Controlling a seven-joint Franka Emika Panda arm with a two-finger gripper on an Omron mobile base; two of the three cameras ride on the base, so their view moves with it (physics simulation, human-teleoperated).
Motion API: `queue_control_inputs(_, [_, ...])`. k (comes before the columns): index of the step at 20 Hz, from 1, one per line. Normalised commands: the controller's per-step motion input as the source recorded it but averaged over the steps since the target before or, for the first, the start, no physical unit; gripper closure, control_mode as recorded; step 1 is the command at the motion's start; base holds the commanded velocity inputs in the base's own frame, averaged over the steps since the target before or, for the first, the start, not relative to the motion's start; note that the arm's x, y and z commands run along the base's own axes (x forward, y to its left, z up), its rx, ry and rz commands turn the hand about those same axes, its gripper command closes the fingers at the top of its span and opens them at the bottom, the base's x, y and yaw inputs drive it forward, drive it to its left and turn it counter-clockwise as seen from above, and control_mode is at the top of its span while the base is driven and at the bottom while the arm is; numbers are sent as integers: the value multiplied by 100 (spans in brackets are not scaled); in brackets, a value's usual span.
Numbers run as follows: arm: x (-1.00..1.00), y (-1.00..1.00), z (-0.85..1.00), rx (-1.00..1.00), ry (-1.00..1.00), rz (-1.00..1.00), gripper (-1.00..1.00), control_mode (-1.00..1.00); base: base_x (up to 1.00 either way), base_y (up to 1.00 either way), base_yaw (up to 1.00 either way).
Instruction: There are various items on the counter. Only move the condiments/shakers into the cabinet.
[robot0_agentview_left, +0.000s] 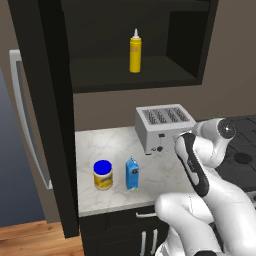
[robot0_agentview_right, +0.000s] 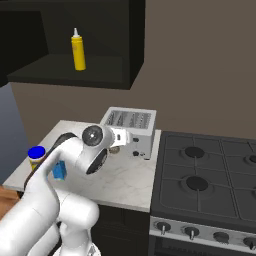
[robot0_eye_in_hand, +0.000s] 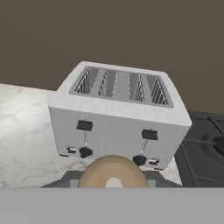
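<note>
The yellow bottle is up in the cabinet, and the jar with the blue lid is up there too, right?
Not quite. The yellow squeeze bottle does stand in the cabinet, but the blue-lidded jar is down on the counter, beside the blue carton. The left base view shows it.

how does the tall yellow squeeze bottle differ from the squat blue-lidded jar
The tall yellow squeeze bottle is slim with a white nozzle; the squat blue-lidded jar is short and wide with a flat lid. The bottle stands on the dark cabinet shelf, the jar on the marble counter. Both are upright and yellow.
</note>
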Motion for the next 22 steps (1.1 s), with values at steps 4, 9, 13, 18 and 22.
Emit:
queue_control_inputs(4, [-71,10,100,0,-1,0,100,-100,0,0,0])
queue_control_inputs(9, [-54,12,100,0,-8,0,100,-100,0,0,0])
queue_control_inputs(13, [-34,20,100,0,-8,0,100,-100,0,0,0])
queue_control_inputs(18, [-33,19,100,0,0,0,100,-100,0,0,0])
queue_control_inputs(22, [-37,13,100,0,0,0,100,-100,0,0,0])
